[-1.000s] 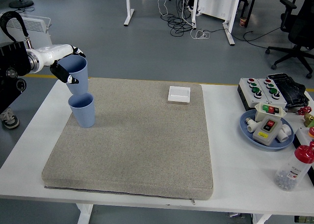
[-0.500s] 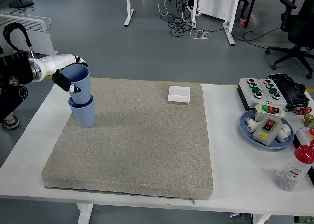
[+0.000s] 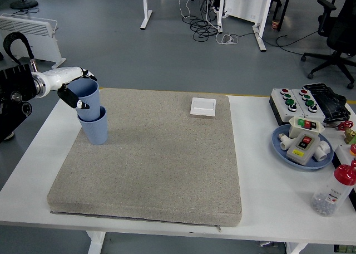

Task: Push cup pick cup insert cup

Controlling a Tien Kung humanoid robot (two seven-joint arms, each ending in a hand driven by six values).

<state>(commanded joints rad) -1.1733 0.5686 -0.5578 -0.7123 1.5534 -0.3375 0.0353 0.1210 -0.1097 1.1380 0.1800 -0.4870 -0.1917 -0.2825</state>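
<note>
Two blue cups are at the left of the grey mat (image 3: pixel 150 165). The lower cup (image 3: pixel 94 127) stands upright on the mat. The upper cup (image 3: pixel 87 97) sits partly inside it, tilted slightly left. My left hand (image 3: pixel 73 91) comes in from the left edge and is shut on the upper cup near its rim, with the fingers wrapped around its side. The right arm is out of view.
A small white box (image 3: pixel 203 106) lies at the mat's far edge. On the right of the white table are a button box (image 3: pixel 292 102), a blue plate (image 3: pixel 280 147) holding switch parts, and a red-capped bottle (image 3: pixel 334 191).
My left hand has lowered the upper cup from above the standing cup down into it. The hand has shifted slightly left.
</note>
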